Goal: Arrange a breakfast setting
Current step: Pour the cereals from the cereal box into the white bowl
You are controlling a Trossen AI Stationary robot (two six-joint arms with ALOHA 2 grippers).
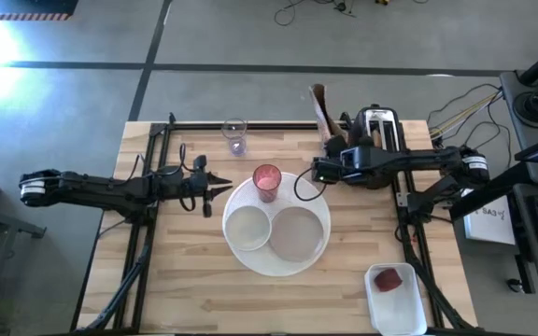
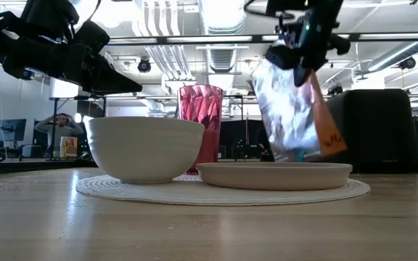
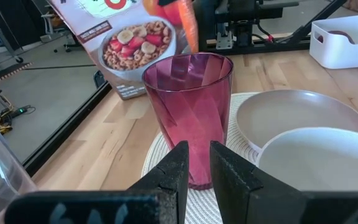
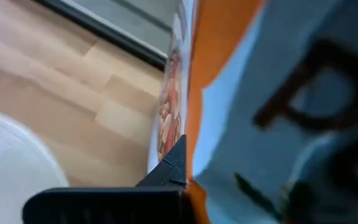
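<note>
Table point(image 1: 185, 289), wood. Round placemat point(image 1: 318, 245) at centre carries bowl point(image 1: 248, 228), plate point(image 1: 295, 233) beside it, pink tumbler point(image 1: 267, 181) at far edge. Right end effector point(image 1: 318, 171) clamped on cereal bag point(image 2: 292, 116), held off the table behind the mat. Left end effector point(image 1: 224, 186) nearly together, empty, facing tumbler.

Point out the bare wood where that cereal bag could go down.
Free: the near-left table corner, bordered by the round white ribbed placemat and the left gripper; also the near strip between placemat and white rectangular tub. Crowded: the far edge, with clear glass, black-and-silver toaster, and the right gripper shut on the cereal bag.
</note>
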